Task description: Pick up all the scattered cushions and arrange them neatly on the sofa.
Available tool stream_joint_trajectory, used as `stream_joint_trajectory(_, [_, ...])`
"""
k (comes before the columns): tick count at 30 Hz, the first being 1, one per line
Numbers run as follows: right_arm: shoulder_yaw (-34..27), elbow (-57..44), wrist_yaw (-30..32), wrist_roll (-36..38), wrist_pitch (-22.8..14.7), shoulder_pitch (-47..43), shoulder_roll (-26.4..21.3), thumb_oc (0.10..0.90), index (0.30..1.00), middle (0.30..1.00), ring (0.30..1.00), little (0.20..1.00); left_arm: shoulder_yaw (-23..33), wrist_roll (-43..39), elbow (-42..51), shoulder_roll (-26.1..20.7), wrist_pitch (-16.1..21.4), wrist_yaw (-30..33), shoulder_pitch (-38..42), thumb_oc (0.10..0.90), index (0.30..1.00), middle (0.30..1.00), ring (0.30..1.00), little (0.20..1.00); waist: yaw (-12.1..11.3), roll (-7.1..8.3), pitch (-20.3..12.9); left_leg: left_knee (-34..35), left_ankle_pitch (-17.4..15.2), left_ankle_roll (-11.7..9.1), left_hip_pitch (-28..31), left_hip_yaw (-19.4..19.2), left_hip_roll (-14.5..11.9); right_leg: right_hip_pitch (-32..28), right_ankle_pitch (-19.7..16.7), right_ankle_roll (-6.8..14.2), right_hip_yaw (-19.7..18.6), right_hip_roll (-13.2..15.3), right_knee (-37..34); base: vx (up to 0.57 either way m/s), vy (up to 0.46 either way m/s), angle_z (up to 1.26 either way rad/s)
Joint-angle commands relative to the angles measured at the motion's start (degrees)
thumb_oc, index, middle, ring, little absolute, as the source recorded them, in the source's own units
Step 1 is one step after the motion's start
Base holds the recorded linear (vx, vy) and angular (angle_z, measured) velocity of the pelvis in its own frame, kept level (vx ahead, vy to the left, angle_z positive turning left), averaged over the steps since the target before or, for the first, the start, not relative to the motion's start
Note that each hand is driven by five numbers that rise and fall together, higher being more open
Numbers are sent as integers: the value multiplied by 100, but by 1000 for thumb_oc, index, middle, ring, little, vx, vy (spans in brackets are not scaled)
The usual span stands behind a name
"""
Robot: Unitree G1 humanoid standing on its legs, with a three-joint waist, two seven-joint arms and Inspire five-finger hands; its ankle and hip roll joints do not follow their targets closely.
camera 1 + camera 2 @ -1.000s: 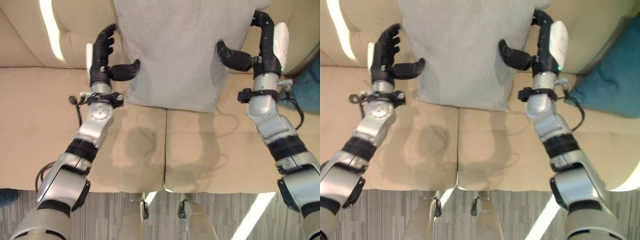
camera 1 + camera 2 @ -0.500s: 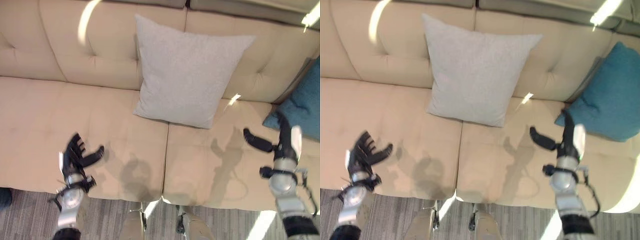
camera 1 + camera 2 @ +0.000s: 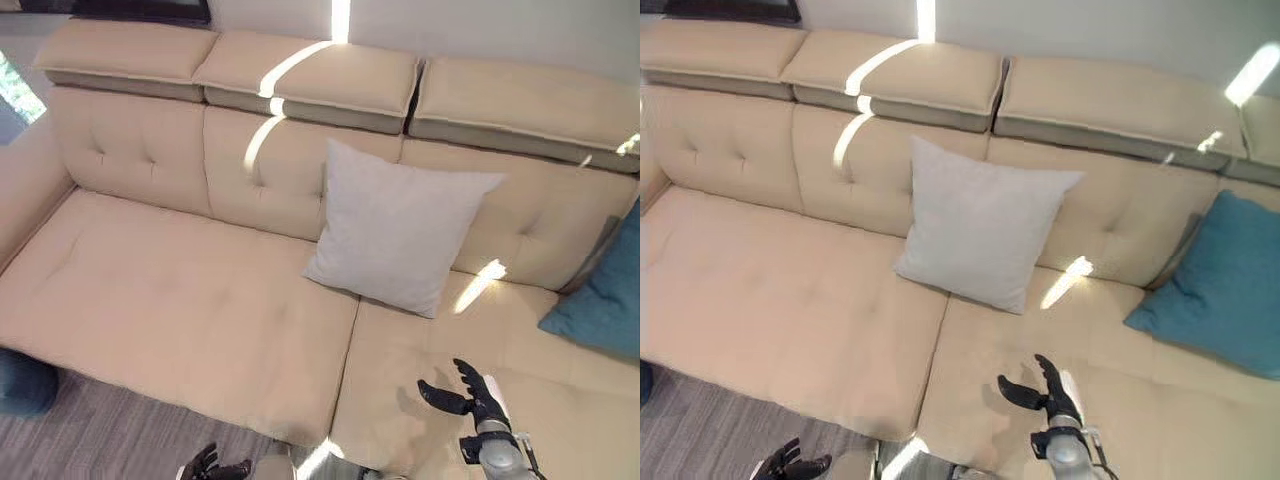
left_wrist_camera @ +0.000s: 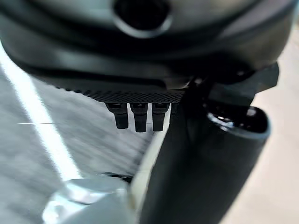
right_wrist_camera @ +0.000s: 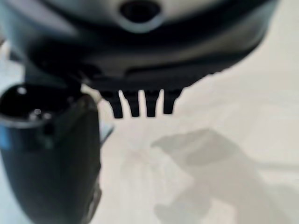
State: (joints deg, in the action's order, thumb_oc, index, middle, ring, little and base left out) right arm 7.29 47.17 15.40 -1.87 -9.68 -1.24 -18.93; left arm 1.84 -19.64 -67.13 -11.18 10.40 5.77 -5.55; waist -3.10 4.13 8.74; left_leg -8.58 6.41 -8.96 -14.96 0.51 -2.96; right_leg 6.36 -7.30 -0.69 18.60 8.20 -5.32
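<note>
A light grey cushion (image 3: 398, 238) leans upright against the backrest of the beige sofa (image 3: 170, 300), near its middle. A teal cushion (image 3: 1225, 285) leans at the sofa's right end. My right hand (image 3: 470, 392) hovers open low over the right seat, well in front of the grey cushion, holding nothing. My left hand (image 3: 208, 465) is down past the sofa's front edge over the floor, its fingers spread and empty. In the wrist views, my left hand (image 4: 140, 116) and right hand (image 5: 140, 105) have straight fingers with nothing in them.
The sofa's left seat (image 3: 150, 290) is a wide bare stretch. Grey carpet (image 3: 90, 430) lies in front of the sofa. A dark blue object (image 3: 22, 380) sits on the floor at the left edge.
The view has pulled back and up, taking in more of the sofa. Both hands let go of the grey cushion a second ago and have dropped low, away from it. The cushion stays against the backrest.
</note>
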Motion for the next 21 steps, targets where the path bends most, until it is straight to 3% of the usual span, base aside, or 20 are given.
stream_joint_trajectory(1, [-270, -234, 128, 235, -210, 55, -305, 800, 900, 900, 900, 900, 66, 112, 379, -277, 220, 151, 15, 800, 900, 900, 900, 900, 130, -40, -52, -515, -1179, 335, 557, -327, -186, -95, 746, 697, -35, -37, 32, -94, 59, 19])
stream_joint_trajectory(2, [-215, -25, 120, 221, -173, -5, -309, 800, 900, 900, 900, 900, 52, 145, 353, -268, 239, 179, 36, 800, 900, 900, 900, 900, 159, -39, -78, -611, -1225, 319, 699, -401, -228, -80, 706, 698, 22, -6, 32, -105, 135, 53])
stream_joint_trajectory(4, [-157, 529, 43, 240, -35, -109, -271, 800, 900, 900, 900, 900, -55, 266, 337, -263, 196, 206, 163, 800, 900, 900, 900, 900, 267, -137, -274, 128, -1387, 356, 1272, -534, -80, -3, 507, 807, 107, 33, 32, -57, 205, 55])
stream_joint_trajectory(10, [-17, 952, -36, 251, 144, -281, -176, 800, 900, 900, 900, 900, -227, 305, 425, -413, 220, 235, 447, 800, 900, 900, 900, 900, 251, -77, -192, 711, -1340, 557, 1420, -254, 226, 318, 109, 986, 9, 193, 82, -93, 172, 24])
stream_joint_trajectory(13, [49, 994, -55, 216, 213, -372, -126, 800, 900, 900, 900, 900, -286, 412, 369, -502, 191, 249, 529, 800, 900, 900, 900, 900, 240, -53, -110, 836, -1229, 675, 1409, -202, 292, 501, 85, 1076, -171, 248, 347, -166, 118, -17])
stream_joint_trajectory(17, [102, 1004, -80, 256, 200, -321, -71, 800, 900, 900, 900, 900, -462, 457, 368, -629, 214, 266, 718, 800, 900, 900, 900, 900, 334, -61, -7, 775, -1130, 808, 1219, 26, 331, 553, 522, 1090, -1363, -38, 1095, -178, 34, -1])
stream_joint_trajectory(18, [102, 1004, -80, 256, 200, -323, -69, 800, 900, 900, 900, 900, -461, 457, 368, -631, 214, 266, 720, 800, 900, 900, 900, 900, 337, -54, -20, 775, -1119, 809, 1200, 27, 338, 569, 513, 1091, -1363, -31, 1090, -98, -22, 33])
stream_joint_trajectory(20, [102, 1141, -118, 370, 177, -224, -27, 800, 900, 900, 900, 900, -544, 438, 415, -658, 199, 244, 741, 800, 900, 900, 900, 900, 353, -53, -102, 724, -1007, 845, 1025, 335, 386, 319, 838, 986, -1976, -321, 1447, -112, -83, 66])
stream_joint_trajectory(21, [102, 1163, -135, 426, 175, -213, -4, 800, 900, 900, 900, 900, -554, 416, 423, -670, 195, 241, 753, 800, 900, 900, 900, 900, 333, -45, -147, 735, -961, 833, 973, 416, 384, 230, 934, 963, -2088, -390, 1482, -85, -88, 102])
